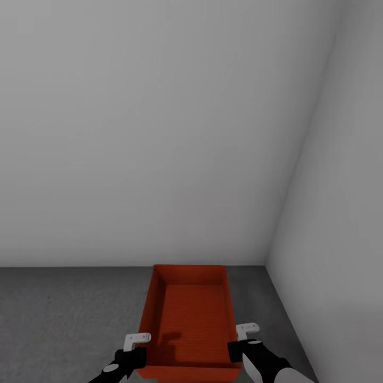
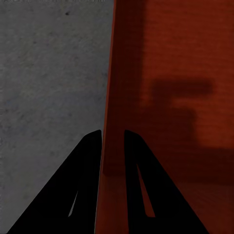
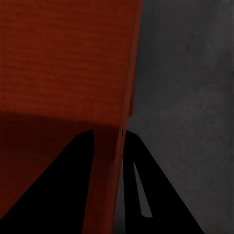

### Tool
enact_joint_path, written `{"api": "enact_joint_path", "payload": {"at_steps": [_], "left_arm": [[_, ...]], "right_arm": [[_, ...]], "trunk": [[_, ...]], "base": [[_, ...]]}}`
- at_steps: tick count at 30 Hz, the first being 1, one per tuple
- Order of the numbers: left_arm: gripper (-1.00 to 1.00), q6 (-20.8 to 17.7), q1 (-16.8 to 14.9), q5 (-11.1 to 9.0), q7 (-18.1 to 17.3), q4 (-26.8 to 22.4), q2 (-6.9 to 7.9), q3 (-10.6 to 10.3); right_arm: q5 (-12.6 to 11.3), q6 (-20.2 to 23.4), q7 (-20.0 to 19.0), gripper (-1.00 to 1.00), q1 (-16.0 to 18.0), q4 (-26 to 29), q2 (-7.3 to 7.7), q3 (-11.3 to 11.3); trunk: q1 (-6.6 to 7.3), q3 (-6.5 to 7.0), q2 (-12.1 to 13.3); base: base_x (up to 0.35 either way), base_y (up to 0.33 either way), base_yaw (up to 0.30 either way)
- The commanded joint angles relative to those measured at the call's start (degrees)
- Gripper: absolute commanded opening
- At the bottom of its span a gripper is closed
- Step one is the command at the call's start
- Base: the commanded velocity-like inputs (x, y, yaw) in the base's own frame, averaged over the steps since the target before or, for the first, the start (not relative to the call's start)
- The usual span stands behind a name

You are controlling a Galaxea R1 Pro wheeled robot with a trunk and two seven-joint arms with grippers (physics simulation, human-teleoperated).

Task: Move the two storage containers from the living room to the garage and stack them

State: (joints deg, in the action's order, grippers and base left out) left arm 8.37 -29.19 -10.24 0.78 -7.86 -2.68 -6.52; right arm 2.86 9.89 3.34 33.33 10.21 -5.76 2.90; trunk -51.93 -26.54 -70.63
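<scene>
One red-orange open-topped storage container [image 1: 189, 314] is low in the head view, over the garage's grey concrete floor [image 1: 64, 319]. My left gripper [image 1: 137, 344] grips its left wall and my right gripper [image 1: 242, 336] grips its right wall. In the left wrist view the left gripper [image 2: 113, 134] has one black finger on each side of the container's wall [image 2: 109, 73]. The right gripper [image 3: 108, 134] clamps the opposite wall [image 3: 127, 73] the same way. I cannot tell whether the container touches the floor.
A plain white wall [image 1: 159, 133] stands just behind the container. A second white wall [image 1: 340, 213] meets it in a corner at the right. Open concrete stretches to the left of the container.
</scene>
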Motion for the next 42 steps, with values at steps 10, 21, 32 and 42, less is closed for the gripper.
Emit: {"api": "enact_joint_path", "payload": {"at_steps": [10,21,32,42], "left_arm": [[-1.00,0.24,-0.08,-0.43,0.35,-0.05,0.57,-1.30],[-1.00,0.24,-0.08,-0.48,0.28,-0.09,0.58,-1.30],[-1.00,0.19,-0.08,-0.48,0.27,-0.05,0.56,-1.30],[-1.00,0.16,-0.08,-0.48,0.27,-0.05,0.57,-1.30]], "right_arm": [[-0.67,0.40,-2.62,-1.00,-0.01,-0.01,0.05,3.51],[-0.67,0.40,-2.56,-1.00,-0.01,-0.01,0.05,3.51],[-0.67,0.39,-2.57,-1.00,-0.01,-0.01,0.05,3.51],[-0.67,0.40,-2.58,-1.00,-0.01,-0.01,0.06,3.51]], "trunk": [[0.45,0.31,0.78],[0.45,0.31,0.78],[0.45,0.31,0.78],[-0.87,-0.77,-1.62]], "base": [[0.000,0.000,0.000],[0.000,0.000,0.000],[0.000,0.000,0.000],[0.000,0.000,0.000]]}}
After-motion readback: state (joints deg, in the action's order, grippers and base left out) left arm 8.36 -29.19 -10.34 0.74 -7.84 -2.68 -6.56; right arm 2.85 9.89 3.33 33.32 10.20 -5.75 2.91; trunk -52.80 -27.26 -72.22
